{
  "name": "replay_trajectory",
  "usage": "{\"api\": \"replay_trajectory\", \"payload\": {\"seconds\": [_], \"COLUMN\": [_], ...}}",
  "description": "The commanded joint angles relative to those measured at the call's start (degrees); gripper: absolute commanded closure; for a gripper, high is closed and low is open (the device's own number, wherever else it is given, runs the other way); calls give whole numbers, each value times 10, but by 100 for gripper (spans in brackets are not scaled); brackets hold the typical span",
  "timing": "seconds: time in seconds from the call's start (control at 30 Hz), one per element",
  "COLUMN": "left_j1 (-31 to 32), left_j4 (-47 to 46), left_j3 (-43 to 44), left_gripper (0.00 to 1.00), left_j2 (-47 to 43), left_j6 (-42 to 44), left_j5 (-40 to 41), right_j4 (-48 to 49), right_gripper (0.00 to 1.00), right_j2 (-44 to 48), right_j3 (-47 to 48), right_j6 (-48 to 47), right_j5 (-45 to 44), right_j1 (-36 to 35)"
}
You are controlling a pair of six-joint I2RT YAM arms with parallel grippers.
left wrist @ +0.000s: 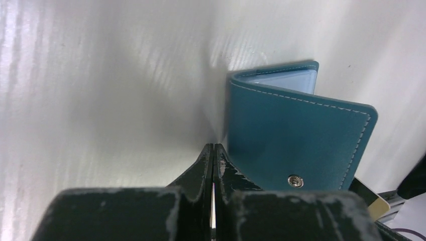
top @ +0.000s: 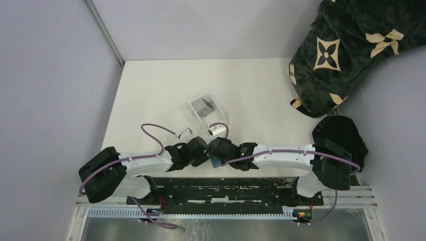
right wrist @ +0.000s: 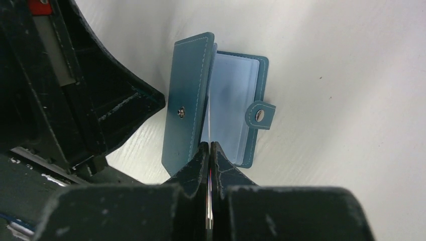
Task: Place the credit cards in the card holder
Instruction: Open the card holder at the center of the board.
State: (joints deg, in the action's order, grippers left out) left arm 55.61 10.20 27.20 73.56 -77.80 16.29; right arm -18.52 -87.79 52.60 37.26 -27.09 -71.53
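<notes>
The teal card holder lies open on the white table, its cover with the snap stud raised and its pale inner pockets showing. My right gripper is shut on a credit card. The card is seen edge-on as a thin white line reaching in between the cover and the pockets. In the left wrist view a gold credit card pokes out behind the card holder. My left gripper is shut, its tips just beside the holder's left edge, and nothing shows between them. From above, both grippers meet over the card holder.
A clear plastic tray with greyish cards standing in it sits farther back on the table. A dark patterned fabric hangs over the far right corner. The arms' base rail runs along the near edge.
</notes>
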Motion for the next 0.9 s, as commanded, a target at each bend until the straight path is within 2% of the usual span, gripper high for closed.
{"api": "replay_trajectory", "payload": {"seconds": [0.0, 0.37, 0.87], "left_j1": [-2, -2, -38], "left_j4": [-22, -69, -147], "left_j3": [4, 15, 109], "left_gripper": [97, 97, 97], "left_j2": [26, 69, 184], "left_j6": [31, 46, 166], "left_j5": [-5, -9, -52], "right_j4": [44, 64, 84], "right_gripper": [99, 99, 99], "right_j2": [40, 70, 89], "right_j3": [-6, -23, -63], "right_j6": [19, 29, 34], "right_j5": [27, 60, 64], "right_j1": [7, 30, 57]}}
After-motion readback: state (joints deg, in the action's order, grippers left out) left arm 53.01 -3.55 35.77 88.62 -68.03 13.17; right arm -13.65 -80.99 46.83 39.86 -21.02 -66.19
